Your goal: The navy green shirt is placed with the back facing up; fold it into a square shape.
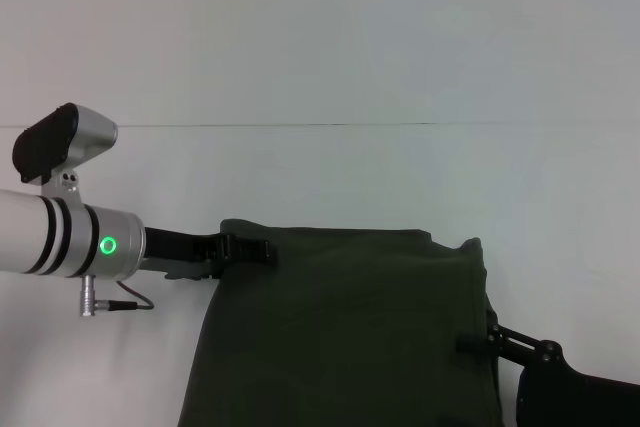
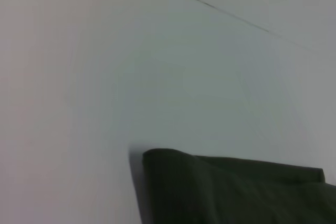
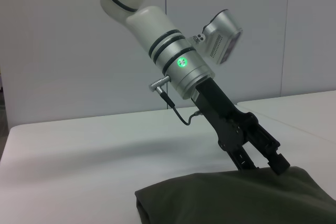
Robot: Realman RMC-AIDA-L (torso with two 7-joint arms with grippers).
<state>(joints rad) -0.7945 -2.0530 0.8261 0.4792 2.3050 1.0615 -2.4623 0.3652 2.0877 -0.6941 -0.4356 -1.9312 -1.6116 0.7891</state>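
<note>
Navy green shirt [image 1: 350,337] fabric fills the near middle of my head view, lying on the white table [image 1: 320,57] as a dark olive slab with a fairly straight far edge and a rounded corner at each end of that edge. It runs off the near edge of the picture, so I can't see its full outline. A doubled layer shows along its right side, where one fold of cloth sits on another.

My left arm reaches in from the left, its silver wrist lit with a green ring. The left gripper [image 1: 262,249] sits at the far left corner of the shirt; in the right wrist view its black fingers [image 3: 273,156] come down onto the cloth's edge there, but they are open, not pinched on the fabric. The left wrist view shows only that corner of the shirt against bare table.

The right gripper [image 1: 475,343] is low at the shirt's right edge, touching the fabric. I cannot tell if it is clamped or apart.
</note>
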